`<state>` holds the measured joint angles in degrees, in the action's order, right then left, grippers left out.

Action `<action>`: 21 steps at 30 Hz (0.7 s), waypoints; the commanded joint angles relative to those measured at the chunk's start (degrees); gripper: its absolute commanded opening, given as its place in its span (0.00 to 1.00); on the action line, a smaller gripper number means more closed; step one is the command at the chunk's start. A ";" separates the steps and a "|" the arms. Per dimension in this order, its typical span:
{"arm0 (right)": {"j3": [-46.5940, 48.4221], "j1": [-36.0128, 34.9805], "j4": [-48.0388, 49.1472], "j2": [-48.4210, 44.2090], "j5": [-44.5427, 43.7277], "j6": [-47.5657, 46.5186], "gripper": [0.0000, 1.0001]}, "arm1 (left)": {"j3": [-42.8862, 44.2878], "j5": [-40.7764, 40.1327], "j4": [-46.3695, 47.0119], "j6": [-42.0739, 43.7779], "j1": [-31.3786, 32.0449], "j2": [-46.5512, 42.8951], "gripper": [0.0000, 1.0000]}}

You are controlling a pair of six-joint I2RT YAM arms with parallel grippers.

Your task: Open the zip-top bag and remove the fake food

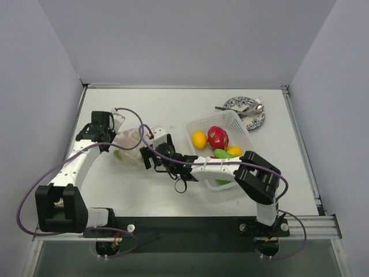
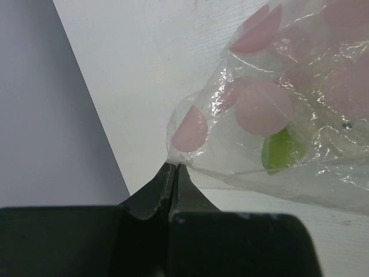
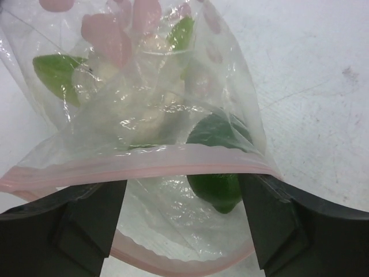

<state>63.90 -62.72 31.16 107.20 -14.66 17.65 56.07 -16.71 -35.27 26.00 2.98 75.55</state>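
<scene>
Pinching a corner of zip-top bag (image 2: 277, 115) in clenched left gripper (image 2: 173, 167), likely as anchor against sliding on desk (image 2: 144, 69). Straddling the pink zip mouth with right gripper (image 3: 181, 199), released wide. Green fake food (image 3: 216, 190) just ahead, inside bag; probably next grab.

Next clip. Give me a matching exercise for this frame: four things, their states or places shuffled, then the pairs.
1 left gripper
2 right gripper
3 white basket
4 plate

A holds red and yellow fake food
B far right of the table
C shut on a corner of the zip-top bag
D open at that bag's mouth

Pairs: 1-C, 2-D, 3-A, 4-B
</scene>
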 commanded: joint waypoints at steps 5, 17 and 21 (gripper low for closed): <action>7.02 -1.62 -2.41 5.21 -11.35 -9.21 0.95 | 2.28 0.01 -0.42 -0.16 0.62 -1.02 0.00; 11.60 2.69 -6.99 10.84 -6.18 -4.30 0.97 | 1.50 0.01 -0.33 0.54 0.80 -1.54 0.00; 11.69 3.74 -6.99 10.84 -1.96 -2.89 0.93 | 1.14 0.01 0.02 0.63 0.80 -1.63 0.00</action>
<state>73.52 -60.29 25.43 117.99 -20.47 12.16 56.12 -16.71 -35.88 26.20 3.42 75.53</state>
